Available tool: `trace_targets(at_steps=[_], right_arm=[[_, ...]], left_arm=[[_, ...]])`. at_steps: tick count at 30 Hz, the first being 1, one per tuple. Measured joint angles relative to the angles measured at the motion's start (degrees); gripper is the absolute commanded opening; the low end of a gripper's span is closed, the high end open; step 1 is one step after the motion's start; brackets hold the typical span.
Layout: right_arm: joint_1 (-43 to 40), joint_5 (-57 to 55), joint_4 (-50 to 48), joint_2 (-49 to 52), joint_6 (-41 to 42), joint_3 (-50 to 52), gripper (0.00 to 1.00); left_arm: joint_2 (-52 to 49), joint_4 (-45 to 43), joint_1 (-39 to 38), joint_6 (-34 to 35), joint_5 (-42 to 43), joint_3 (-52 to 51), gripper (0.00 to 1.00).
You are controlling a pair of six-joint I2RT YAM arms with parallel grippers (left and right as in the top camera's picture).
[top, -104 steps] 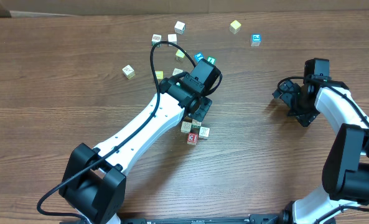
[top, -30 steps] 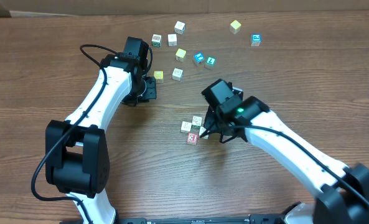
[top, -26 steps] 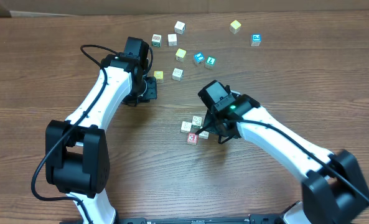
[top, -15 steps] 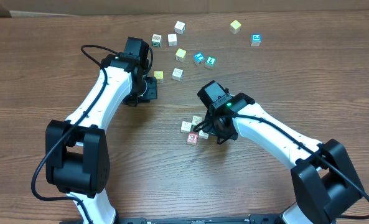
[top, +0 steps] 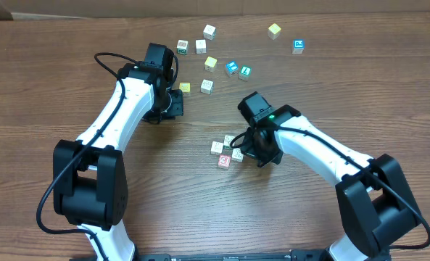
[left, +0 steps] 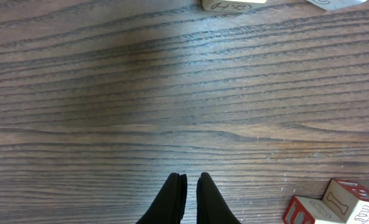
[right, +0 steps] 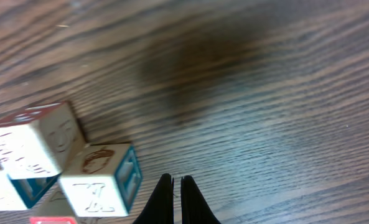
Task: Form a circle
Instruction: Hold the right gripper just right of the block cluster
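Moved since the earliest view, across the tabletop: left end effector withdrawn, clenched empty; right end effector brought in, clenched empty, just beside the circle, mid-tabletop. Judged step: nudging the clump into a ring; next calls for a light sideways push. No containers show

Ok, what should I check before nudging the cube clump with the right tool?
1. Is the right tool shut: ok, fingers together.
2. Is it empty: ok, nothing between the fingers.
3. Is it next to the clump: ok, close beside it overhead.
4. Is it touching the nearest cube: cannot tell.
5. Is the left tool out of the way: ok, shut, well apart from the clump.
6. Is the clump a closed circle: cannot tell, cubes too small overhead.
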State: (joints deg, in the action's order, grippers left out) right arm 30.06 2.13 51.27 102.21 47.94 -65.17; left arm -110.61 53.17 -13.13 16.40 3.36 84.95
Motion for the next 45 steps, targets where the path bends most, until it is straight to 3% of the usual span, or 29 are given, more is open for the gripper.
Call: trace_targets(at_steps=[13,45], right_arm=[[-1.2,8.04,-4.46,0.24,0.92,2.51,0.04],[-1.2,9.49,-7.76,0.28,1.55,2.56,0.04]], left_arm=[[0.0,0.0,0.0,0.0,0.11,0.0,0.07],[0.0,0.0,0.0,0.0,0.11,0.0,0.08]])
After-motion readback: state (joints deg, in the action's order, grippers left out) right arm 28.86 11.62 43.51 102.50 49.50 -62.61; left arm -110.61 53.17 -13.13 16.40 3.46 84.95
